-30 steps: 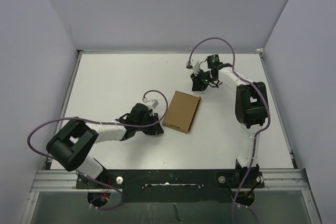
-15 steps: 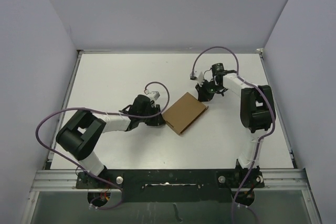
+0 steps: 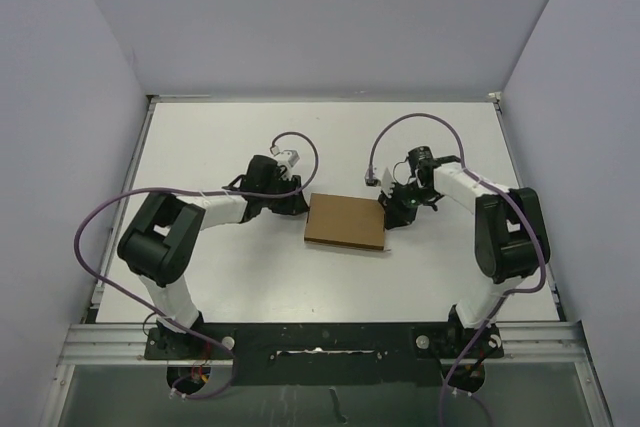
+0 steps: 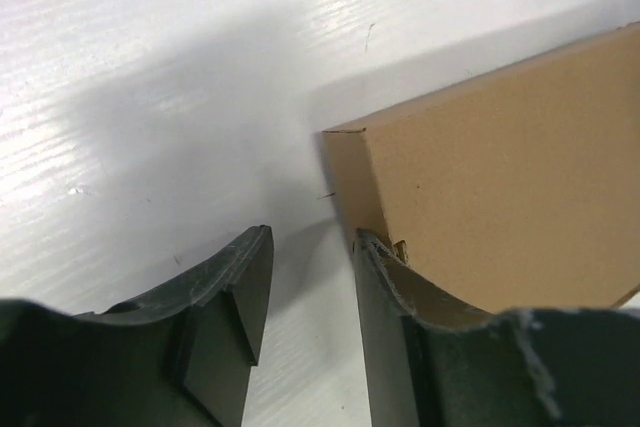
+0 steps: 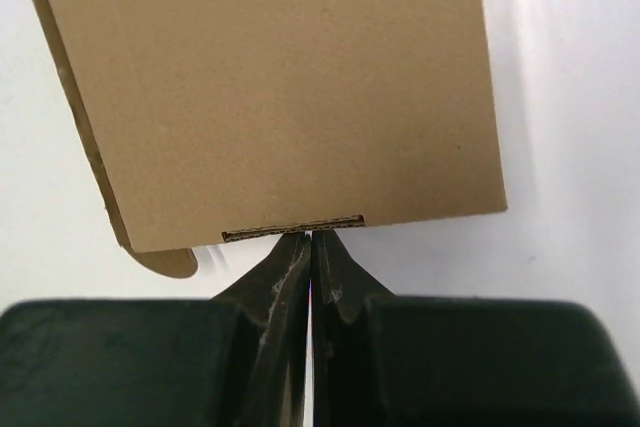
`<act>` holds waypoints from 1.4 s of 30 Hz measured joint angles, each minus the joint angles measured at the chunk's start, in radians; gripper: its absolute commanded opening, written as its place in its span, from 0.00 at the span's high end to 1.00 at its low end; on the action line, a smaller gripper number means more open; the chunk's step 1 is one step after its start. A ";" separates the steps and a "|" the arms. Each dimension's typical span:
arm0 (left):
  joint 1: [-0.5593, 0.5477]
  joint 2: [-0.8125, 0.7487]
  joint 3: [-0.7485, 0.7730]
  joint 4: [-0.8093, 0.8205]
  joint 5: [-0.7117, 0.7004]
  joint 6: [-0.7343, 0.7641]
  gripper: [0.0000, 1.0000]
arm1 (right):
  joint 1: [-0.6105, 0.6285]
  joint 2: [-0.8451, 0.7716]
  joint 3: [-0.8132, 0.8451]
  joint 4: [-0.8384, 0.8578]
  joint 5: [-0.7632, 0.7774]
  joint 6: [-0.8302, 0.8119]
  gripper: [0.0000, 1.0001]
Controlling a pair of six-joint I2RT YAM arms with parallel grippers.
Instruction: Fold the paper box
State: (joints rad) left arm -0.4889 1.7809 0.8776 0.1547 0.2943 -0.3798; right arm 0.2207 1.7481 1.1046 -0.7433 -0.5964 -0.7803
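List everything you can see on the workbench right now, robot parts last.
paper box: 1, brown, lying flat near the table's centre, between the two grippers
table: 1, white, under everything
walls: 3, pale lilac-grey, left, far and right of the table
mounting rail: 1, silver, near edge
cables: 2, purple, one looping off each arm
arms: 2, black and white, both reaching in toward the box
left gripper: 1, black, open, at the box's left end
right gripper: 1, black, shut, tips at the box's right edge
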 measured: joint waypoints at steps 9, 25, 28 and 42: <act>-0.003 -0.033 0.049 -0.152 -0.053 0.073 0.47 | -0.016 -0.091 -0.042 -0.044 -0.054 -0.057 0.94; -0.277 -0.704 -0.410 0.093 -0.011 0.528 0.12 | -0.063 -0.382 -0.194 -0.098 -0.282 -0.419 0.57; -0.312 -0.709 -0.530 0.182 0.070 0.677 0.12 | -0.063 -0.460 -0.249 -0.154 -0.328 -0.616 0.54; -0.312 -0.393 -0.460 0.338 0.215 1.017 0.22 | -0.062 -0.405 -0.269 -0.314 -0.364 -0.995 0.60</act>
State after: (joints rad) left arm -0.8009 1.3884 0.4179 0.4931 0.5091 0.6376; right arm 0.1585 1.3434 0.8360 -1.0576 -0.9604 -1.7756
